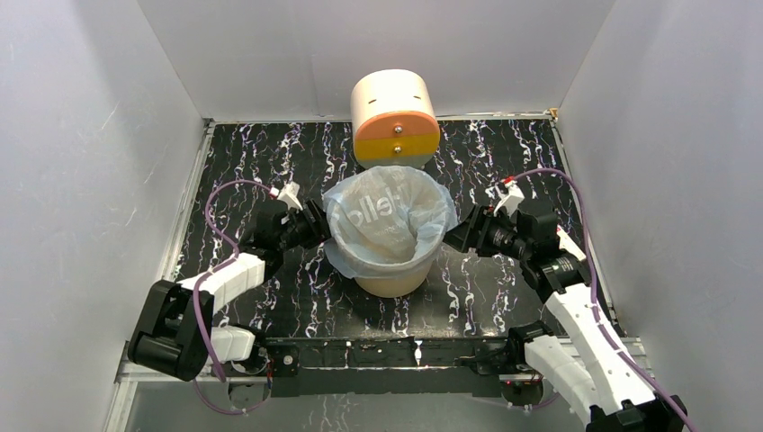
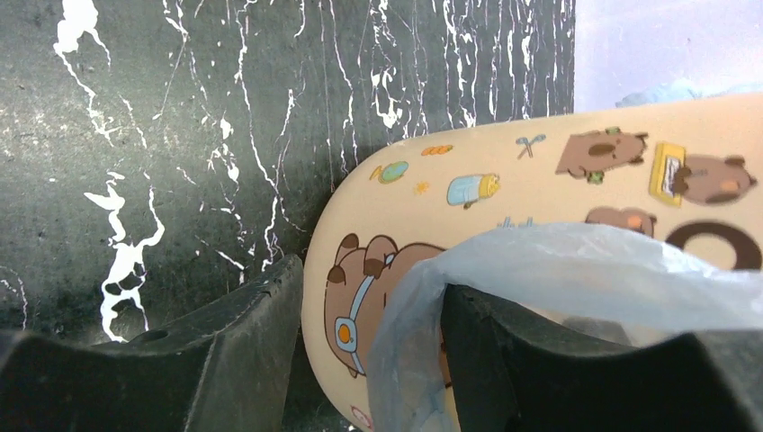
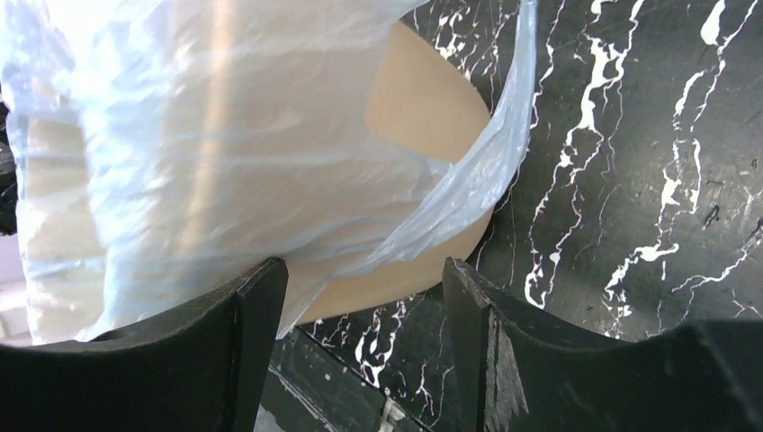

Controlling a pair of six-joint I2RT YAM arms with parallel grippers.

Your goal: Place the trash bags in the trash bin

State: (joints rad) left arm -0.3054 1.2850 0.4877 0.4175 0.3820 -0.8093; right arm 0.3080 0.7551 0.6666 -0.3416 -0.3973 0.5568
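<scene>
Veined black tabletop (image 1: 270,153), crinkly pale-blue bag (image 1: 387,216) seemingly lining round beige bin (image 1: 396,281)

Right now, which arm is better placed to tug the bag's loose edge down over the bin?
Probably the left. The left gripper is open with the bag draped over one finger beside the bin. The right gripper is open too, with film only hanging ahead of its fingers.

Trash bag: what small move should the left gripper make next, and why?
Probably close the left gripper on the trash bag film beside its finger and draw it down the trash bin wall. The film is already folded over the rim, and the jaws stand open, holding nothing.
</scene>
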